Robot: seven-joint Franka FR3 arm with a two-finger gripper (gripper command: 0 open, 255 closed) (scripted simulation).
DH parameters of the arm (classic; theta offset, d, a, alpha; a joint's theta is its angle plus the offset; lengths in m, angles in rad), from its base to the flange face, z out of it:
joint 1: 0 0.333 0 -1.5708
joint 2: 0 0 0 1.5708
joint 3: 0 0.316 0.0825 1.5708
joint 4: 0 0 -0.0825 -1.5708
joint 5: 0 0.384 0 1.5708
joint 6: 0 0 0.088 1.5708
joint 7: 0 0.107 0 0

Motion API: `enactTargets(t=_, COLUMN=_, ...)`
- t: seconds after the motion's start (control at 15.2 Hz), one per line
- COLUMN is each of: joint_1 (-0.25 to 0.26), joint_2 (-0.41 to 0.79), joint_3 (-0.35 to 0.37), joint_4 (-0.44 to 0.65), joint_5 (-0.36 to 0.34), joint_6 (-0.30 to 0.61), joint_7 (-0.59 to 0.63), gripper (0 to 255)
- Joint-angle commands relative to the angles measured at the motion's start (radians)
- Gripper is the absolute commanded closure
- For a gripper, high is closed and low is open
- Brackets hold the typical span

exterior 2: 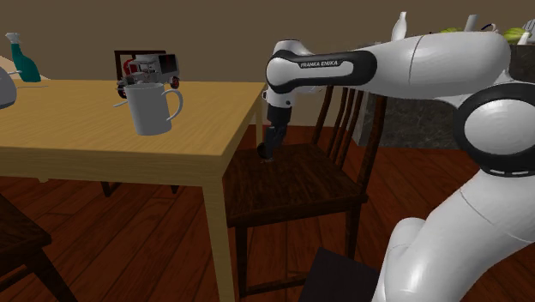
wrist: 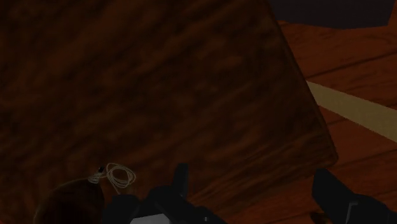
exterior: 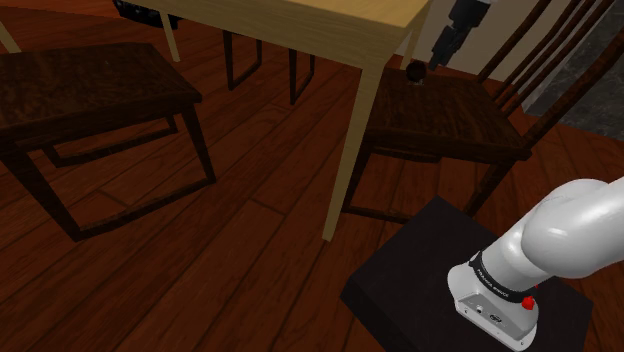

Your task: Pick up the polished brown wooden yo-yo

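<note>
Yo-yo, round, dark brown wood (wrist: 67,203), sits on the dark wooden chair seat (exterior: 450,125), upper right of the shoulder view. Black two-finger gripper (wrist: 251,172) hangs spread wide, yo-yo outside its fingers. Close now and it likely grabs air, or nudges the pale coiled string (wrist: 119,175).

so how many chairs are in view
3: one chair under the gripper beside the table, a second chair behind the table, a third chair at the second exterior view's lower left. Others may be hidden.
</note>
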Motion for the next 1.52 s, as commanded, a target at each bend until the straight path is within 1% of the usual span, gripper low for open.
enactTargets(t=0.0, joint_1=-0.004, joint_2=0.065, joint_3=-0.037, joint_4=0.049, joint_5=0.023, joint_6=0.016, joint_7=-0.046, gripper=0)
enactTargets(t=0.26, joint_1=-0.016, joint_2=0.210, joint_3=-0.106, joint_4=0.170, joint_5=0.092, joint_6=0.027, joint_7=-0.142, gripper=0)
enactTargets(t=0.53, joint_1=-0.046, joint_2=0.373, joint_3=-0.162, joint_4=0.318, joint_5=0.187, joint_6=0.014, joint_7=-0.240, gripper=0)
enactTargets(t=0.73, joint_1=-0.090, joint_2=0.505, joint_3=-0.189, joint_4=0.450, joint_5=0.271, joint_6=-0.015, joint_7=-0.308, gripper=0)
enactTargets(t=0.92, joint_1=-0.155, joint_2=0.646, joint_3=-0.197, joint_4=0.606, joint_5=0.357, joint_6=-0.062, joint_7=-0.362, gripper=0)
enactTargets(t=0.99, joint_1=-0.162, joint_2=0.656, joint_3=-0.195, joint_4=0.619, joint_5=0.363, joint_6=-0.065, joint_7=-0.365, gripper=0)
enactTargets(t=1.45, joint_1=-0.150, joint_2=0.650, joint_3=-0.190, joint_4=0.510, joint_5=0.365, joint_6=0.035, joint_7=-0.388, gripper=0)
